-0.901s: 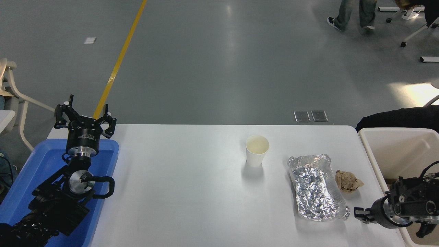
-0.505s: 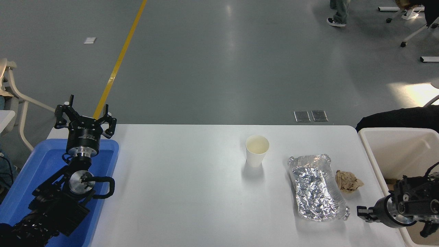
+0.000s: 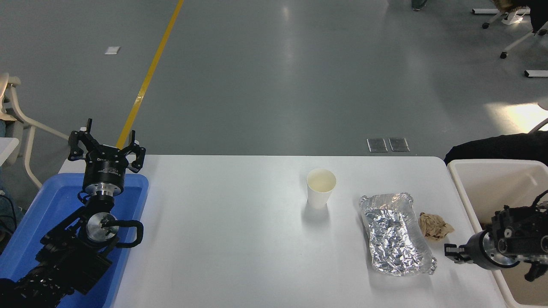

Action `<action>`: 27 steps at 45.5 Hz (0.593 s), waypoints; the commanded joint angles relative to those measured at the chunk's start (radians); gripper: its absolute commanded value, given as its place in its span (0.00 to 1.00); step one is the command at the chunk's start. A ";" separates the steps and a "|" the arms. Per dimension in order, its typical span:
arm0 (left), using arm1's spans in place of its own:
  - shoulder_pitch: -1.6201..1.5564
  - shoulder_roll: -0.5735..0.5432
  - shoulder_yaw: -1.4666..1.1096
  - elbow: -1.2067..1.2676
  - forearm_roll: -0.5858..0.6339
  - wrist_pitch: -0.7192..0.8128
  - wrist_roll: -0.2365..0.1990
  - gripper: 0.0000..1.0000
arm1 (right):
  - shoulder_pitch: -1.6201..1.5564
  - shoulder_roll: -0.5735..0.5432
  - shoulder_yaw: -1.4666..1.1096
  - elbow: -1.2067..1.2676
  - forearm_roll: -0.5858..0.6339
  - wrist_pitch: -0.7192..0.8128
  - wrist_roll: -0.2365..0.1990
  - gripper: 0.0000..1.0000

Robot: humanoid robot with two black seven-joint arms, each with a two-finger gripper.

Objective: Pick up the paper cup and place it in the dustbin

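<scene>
The paper cup (image 3: 321,187) stands upright near the middle of the white table (image 3: 231,239), white outside and cream inside, with nothing touching it. The dustbin (image 3: 492,188) is the deep cream-white bin just off the table's right edge. My right gripper (image 3: 452,252) hovers low at the table's right edge, pointing left, beside the bin's near wall and well to the right of and nearer than the cup. My left gripper (image 3: 105,143) is parked over the far end of the blue tray, open and holding nothing.
A crinkled silver foil tray (image 3: 396,233) lies between the cup and my right gripper. A crumpled brown paper ball (image 3: 434,226) sits just right of it. A shallow blue tray (image 3: 47,214) lies under the left arm. A dark cloth (image 3: 501,147) lies behind the bin.
My right arm has shifted a little farther up along the table's right edge. A person walking on the floor at the top has almost left the picture. The cup has not moved.
</scene>
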 commanded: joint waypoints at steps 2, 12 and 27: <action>0.000 0.000 0.000 0.000 -0.001 0.000 0.000 0.99 | 0.099 -0.007 -0.011 0.015 0.005 0.010 -0.001 1.00; 0.000 0.002 0.000 0.000 0.001 0.000 0.000 0.99 | 0.322 -0.008 -0.157 0.093 0.000 0.052 -0.003 1.00; 0.000 0.002 0.000 0.000 0.001 0.000 0.000 0.99 | 0.802 0.066 -0.269 0.390 0.010 0.289 -0.003 1.00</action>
